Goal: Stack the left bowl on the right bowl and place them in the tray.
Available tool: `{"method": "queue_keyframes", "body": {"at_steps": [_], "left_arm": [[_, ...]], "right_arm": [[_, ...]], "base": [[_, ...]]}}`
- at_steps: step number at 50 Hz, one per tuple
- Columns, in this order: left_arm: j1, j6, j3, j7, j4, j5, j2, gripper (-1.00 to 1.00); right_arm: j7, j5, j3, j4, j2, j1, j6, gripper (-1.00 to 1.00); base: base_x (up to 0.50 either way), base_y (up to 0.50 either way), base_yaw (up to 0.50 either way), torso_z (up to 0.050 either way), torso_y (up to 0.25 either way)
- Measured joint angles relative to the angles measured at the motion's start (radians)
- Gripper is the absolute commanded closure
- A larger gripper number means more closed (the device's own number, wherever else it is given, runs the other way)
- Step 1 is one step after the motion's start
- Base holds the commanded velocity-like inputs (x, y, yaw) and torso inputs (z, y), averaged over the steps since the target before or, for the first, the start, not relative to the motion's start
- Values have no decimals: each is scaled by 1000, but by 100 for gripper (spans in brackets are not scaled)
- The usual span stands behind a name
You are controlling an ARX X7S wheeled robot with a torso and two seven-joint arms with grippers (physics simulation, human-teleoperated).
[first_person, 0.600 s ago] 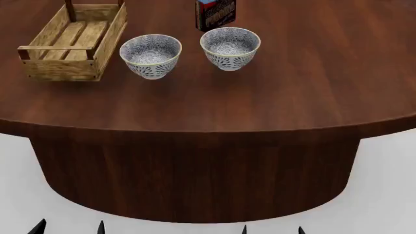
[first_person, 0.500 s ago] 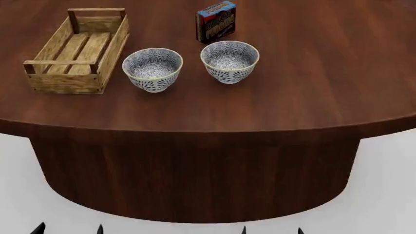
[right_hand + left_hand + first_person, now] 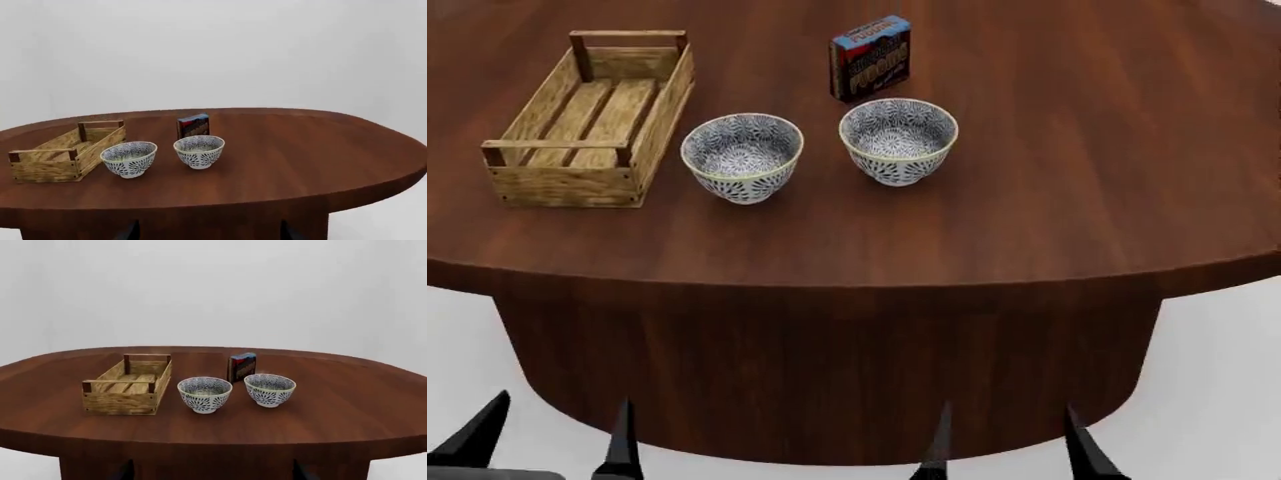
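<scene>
Nothing is grabbed, so I'm at the approach to the first pick. L bowl (image 3: 742,156) and R bowl (image 3: 898,139) both sit upright on the table (image 3: 1068,180), side by side with a clear gap between them, neither stacked. Tray (image 3: 590,115) sits just beside the L bowl on its far-left side, not touching as far as I can tell, and has nothing in it. Pudding box (image 3: 870,57) stands behind the R bowl, close to it.

L gripper (image 3: 550,440) and R gripper (image 3: 1004,442) show only as dark fingertips at the bottom edge of the head view, below the table edge and well apart from everything. Each pair of tips stands spread, so both look wide open w/ nothing between them. The wrist views look across the table at the whole row, which fits arms low and in front of the table.

Next move, as I see it: bring the L arm up over the table edge, line up on the L bowl's rim and close on the rim wall. Watch the tray side on that approach, little room there. Then lift, carry right, center over the R bowl before lowering; the box behind it leaves small margin.
</scene>
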Motion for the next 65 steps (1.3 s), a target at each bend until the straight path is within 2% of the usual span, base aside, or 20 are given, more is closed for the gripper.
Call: {"method": "queue_keyframes", "body": {"at_steps": [11,19,30,52,65], "left_arm": [[-105,-193,-16,-22,195,-74,-38,-100],[-170,-262,-16,-29,253,-103,-56,-100],[-219,-286,-4,-28,260,-126,-65,-100],[-246,-280,0,-46,242,-131,-90,-100],[-246,-258,17,-69,237,-107,-104,-100]], "right_arm": [[37,25,-6,-245,54,90,256,-100],[51,46,9,-341,79,133,356,-100],[57,44,2,-357,102,169,390,-100],[69,24,-46,-334,122,207,412,-100],[77,-2,-78,-323,140,209,388,-100]], "base": [[0,0,0,50,0],[0,0,0,50,0],[7,213,0,50,0],[34,500,0,0,0],[295,458,0,0,0]]}}
